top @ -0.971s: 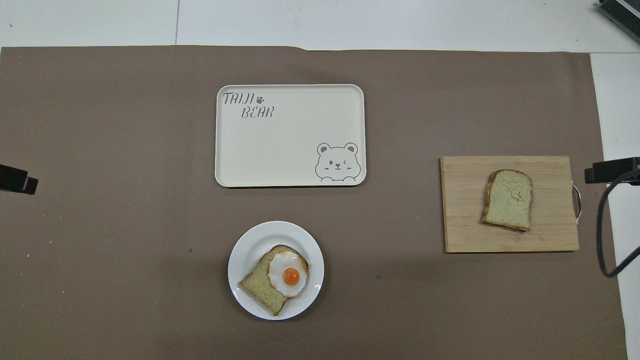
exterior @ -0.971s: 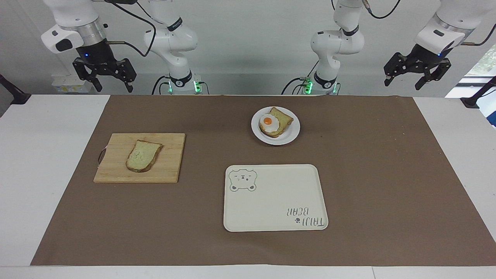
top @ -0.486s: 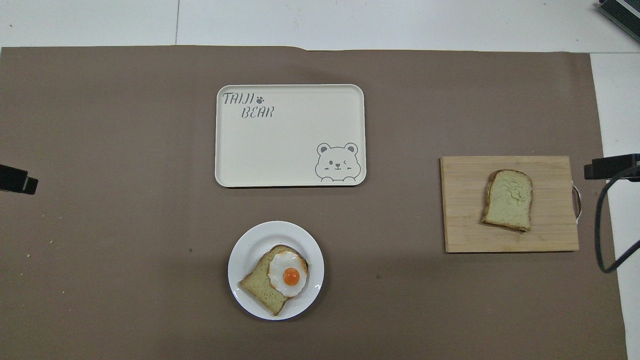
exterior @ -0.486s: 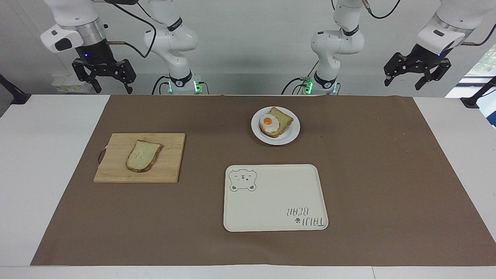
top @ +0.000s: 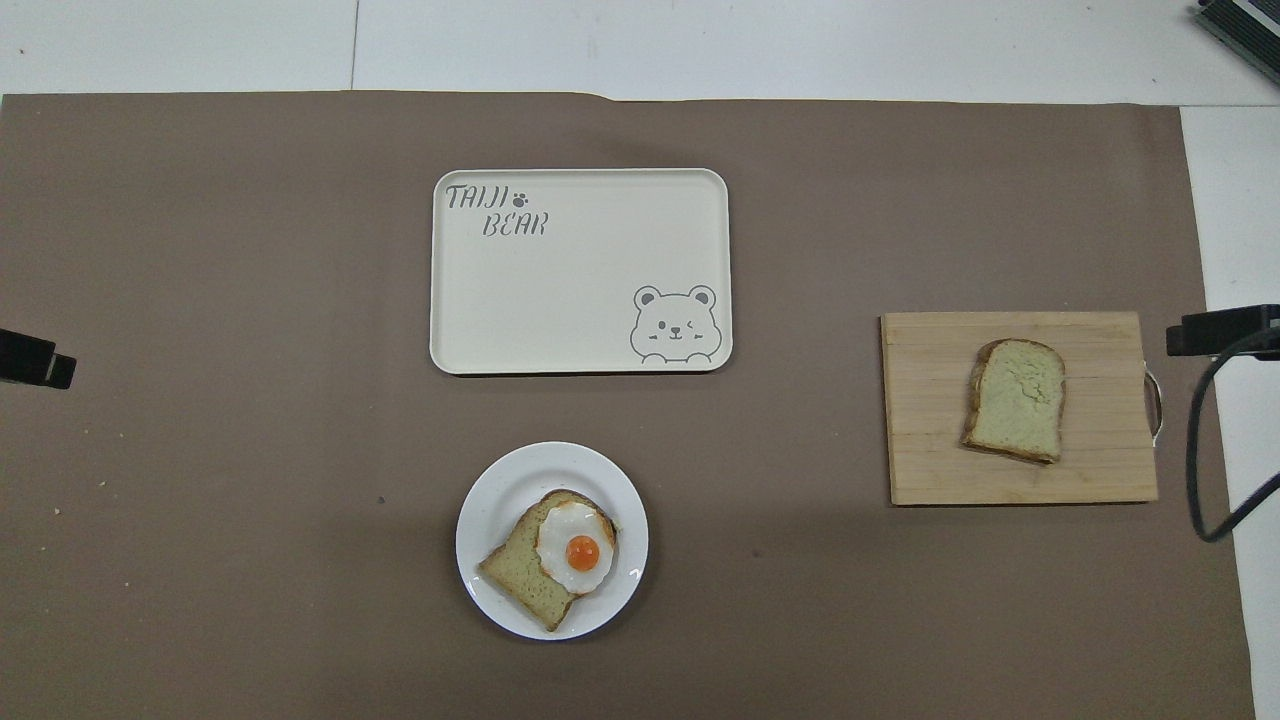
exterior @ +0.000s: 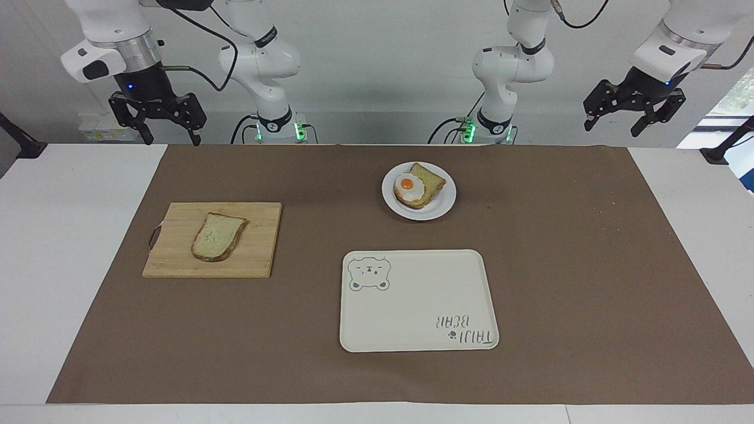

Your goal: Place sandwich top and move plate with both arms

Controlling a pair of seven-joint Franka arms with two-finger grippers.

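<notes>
The sandwich top (exterior: 218, 237) (top: 1015, 400), a plain pale slice with a brown crust, lies flat on a wooden cutting board (exterior: 259, 241) (top: 930, 400) toward the right arm's end. The small white plate (exterior: 440, 207) (top: 500, 490) sits nearer to the robots and holds a bread slice with a fried egg (exterior: 410, 186) (top: 575, 548). My right gripper (exterior: 169, 136) hangs open and empty, high over the table's edge at its own end; its tip (top: 1215, 332) shows beside the board. My left gripper (exterior: 625, 122) hangs open and empty, high over its own end.
A cream rectangular tray (exterior: 418, 300) (top: 580, 270) with a bear drawing lies farther from the robots than the plate. A brown mat (exterior: 589, 265) covers most of the white table. A black cable (top: 1200, 450) hangs by the board's handle.
My right gripper has barely moved in the air near its own end. The left arm, the bread, the plate and the tray have not moved.
</notes>
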